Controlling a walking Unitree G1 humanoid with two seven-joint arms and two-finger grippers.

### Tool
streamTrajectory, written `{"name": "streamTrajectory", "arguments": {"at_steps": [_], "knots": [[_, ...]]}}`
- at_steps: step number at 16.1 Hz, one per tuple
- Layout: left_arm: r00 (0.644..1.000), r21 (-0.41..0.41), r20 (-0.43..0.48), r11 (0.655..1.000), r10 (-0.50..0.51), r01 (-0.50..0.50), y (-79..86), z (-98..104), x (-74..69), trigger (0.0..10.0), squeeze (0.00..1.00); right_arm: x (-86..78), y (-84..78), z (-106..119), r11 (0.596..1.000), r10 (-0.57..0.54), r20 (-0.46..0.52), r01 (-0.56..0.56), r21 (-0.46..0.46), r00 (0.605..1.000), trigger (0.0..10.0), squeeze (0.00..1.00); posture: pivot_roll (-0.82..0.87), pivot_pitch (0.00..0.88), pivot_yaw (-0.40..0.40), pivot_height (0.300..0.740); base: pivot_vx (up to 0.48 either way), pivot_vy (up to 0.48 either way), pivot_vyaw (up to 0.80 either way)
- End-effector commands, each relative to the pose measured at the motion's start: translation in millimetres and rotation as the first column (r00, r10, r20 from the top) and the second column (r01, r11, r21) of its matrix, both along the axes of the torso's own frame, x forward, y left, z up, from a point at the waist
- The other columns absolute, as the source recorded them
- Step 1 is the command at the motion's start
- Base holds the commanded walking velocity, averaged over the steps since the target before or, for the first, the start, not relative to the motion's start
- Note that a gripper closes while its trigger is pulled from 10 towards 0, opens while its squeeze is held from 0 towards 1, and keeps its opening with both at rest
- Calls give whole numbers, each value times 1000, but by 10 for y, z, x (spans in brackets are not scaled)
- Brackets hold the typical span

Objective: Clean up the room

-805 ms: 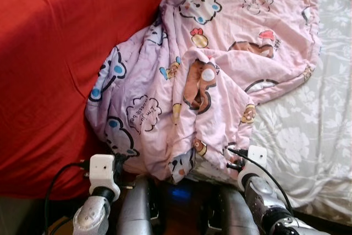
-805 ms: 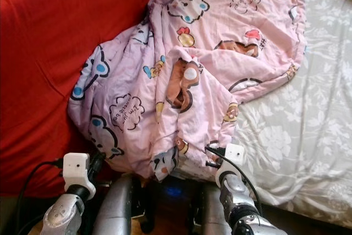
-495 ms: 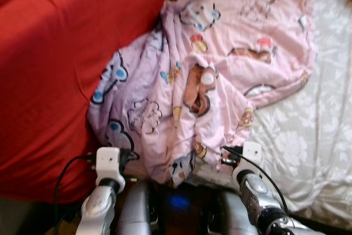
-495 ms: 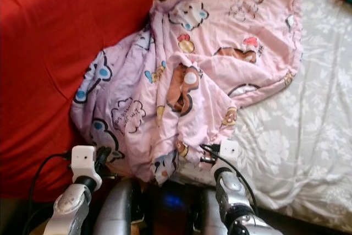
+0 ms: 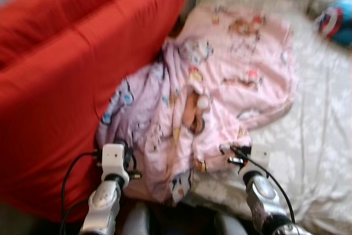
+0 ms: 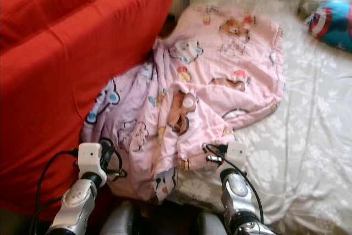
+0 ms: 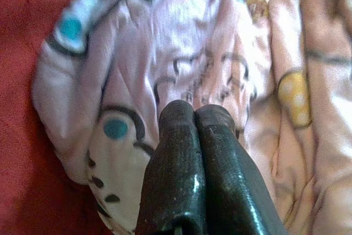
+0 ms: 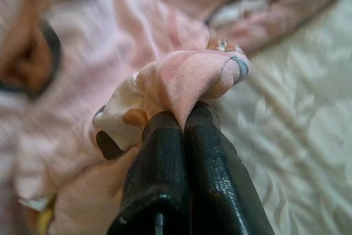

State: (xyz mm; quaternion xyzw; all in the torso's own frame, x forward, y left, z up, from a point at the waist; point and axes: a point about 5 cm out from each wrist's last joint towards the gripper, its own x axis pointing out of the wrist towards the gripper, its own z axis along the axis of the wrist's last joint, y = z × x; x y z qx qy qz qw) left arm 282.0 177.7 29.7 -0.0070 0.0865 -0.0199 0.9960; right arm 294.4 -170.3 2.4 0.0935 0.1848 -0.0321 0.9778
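Pink cartoon quilt (image 6: 203, 86) lies bunched between red sofa (image 6: 66, 70) and white bed (image 6: 313, 136). My right gripper (image 8: 184, 116) pinches only a corner fold; left gripper (image 7: 195, 111) looks clamped on fabric, though blurred. A thin hold may slip when I pull.

Both silver arms are reaching forward from the lower edge of the head views, wrists raised and each topped by a white camera block with black cables looping off it. The left gripper (image 7: 193, 115) is pointing ahead with its two black fingers (image 7: 175, 158) pressing flat together, tips touching and nothing showing between them. The right gripper (image 8: 184, 118) is also closing tight, its fingers (image 8: 159, 163) pinching a bunched fold of the pink blanket (image 6: 209, 75) that is sticking up from between their tips. The left arm (image 5: 104, 213) is sitting slightly higher than the right arm (image 5: 258, 196), and both forearms are angling upward and a little inward.
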Motion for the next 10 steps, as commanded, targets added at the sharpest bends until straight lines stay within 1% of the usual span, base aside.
{"name": "streamTrajectory", "arguments": {"at_steps": [1, 3, 5, 7, 8, 9, 10], "knots": [[1000, -5, -28, 1000, 12, -12, 16, -80, -33, 10000, 0, -7, 17, 5, 1000, -4, 20, 4, 11, 1000, 10000, 0, -19, 56, -27, 740, 0, 0, 0], [999, -3, -42, 1000, 23, -23, 52, -120, -45, 10000, 0, 24, 81, 35, 1000, 21, 35, -21, 7, 999, 10000, 0, -15, 42, -30, 740, 0, 0, 0], [998, 0, -59, 999, 32, -32, 82, -155, -56, 10000, 0, 28, 93, 40, 1000, 26, 40, -26, 7, 999, 10000, 0, -14, 40, -30, 740, 0, 0, 0], [988, 22, -146, 999, 50, -48, 132, -295, -105, 10000, 0, 37, 95, 52, 1000, 17, 49, -17, 14, 999, 10000, 0, -8, 46, -29, 740, 0, 0, 0], [979, 37, -197, 998, 53, -46, 151, -372, -142, 10000, 0, 42, 91, 69, 999, 3, 71, -5, 32, 997, 10000, 0, -6, 47, -27, 740, 0, 0, 0], [974, 38, -219, 998, 57, -50, 158, -405, -163, 10000, 0, 44, 92, 71, 999, 3, 72, -6, 31, 997, 10000, 0, -7, 47, -25, 740, 0, 0, 0], [964, 44, -260, 997, 65, -56, 172, -469, -205, 10000, 0, 46, 95, 71, 1000, 5, 70, -7, 26, 998, 10000, 0, -11, 49, -23, 740, 0, 0, 0]]}}
